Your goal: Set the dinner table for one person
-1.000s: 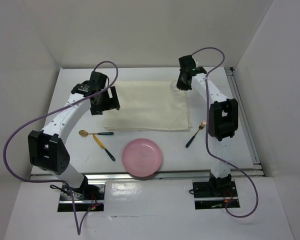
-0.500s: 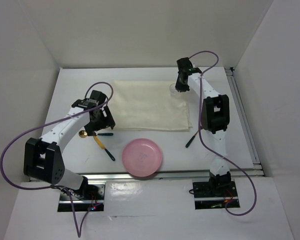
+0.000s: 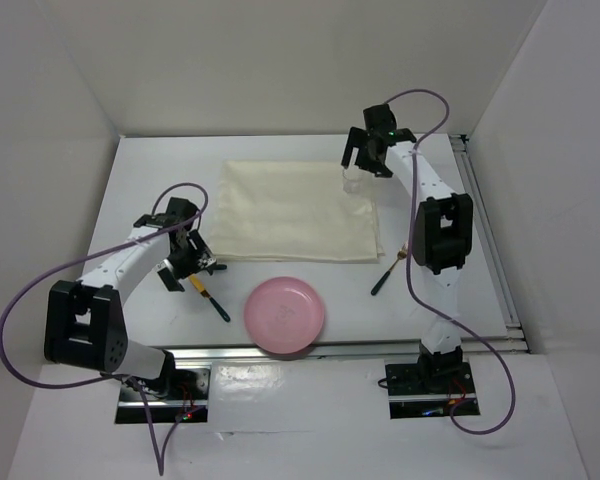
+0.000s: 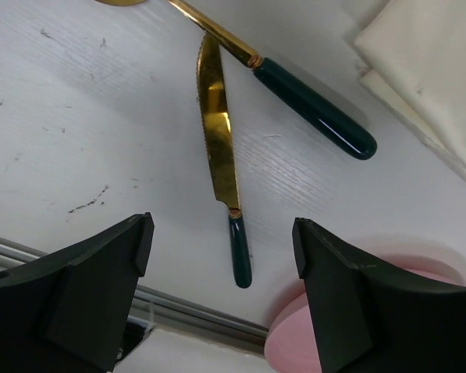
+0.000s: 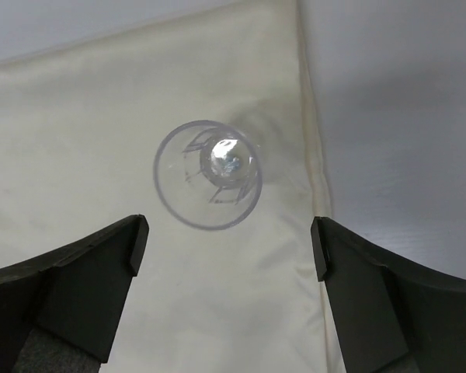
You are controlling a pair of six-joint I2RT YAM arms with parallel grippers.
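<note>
Right claw [image 5: 229, 237] sprung apart since earlier frame; glass [image 5: 210, 175] released, standing upright on cloth [image 5: 78, 140] corner. Left claw [image 4: 221, 233] lowered over knife [image 4: 217, 140], jaws apart, nothing gripped.

left claw [image 3: 188, 268] by knife [image 3: 216, 305] | right claw [image 3: 366, 164] over cloth [image 3: 290, 212] far-right corner | plate [image 3: 285, 315] near cloth

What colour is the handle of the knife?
Dark green. The knife handle shows best in the left wrist view.
</note>
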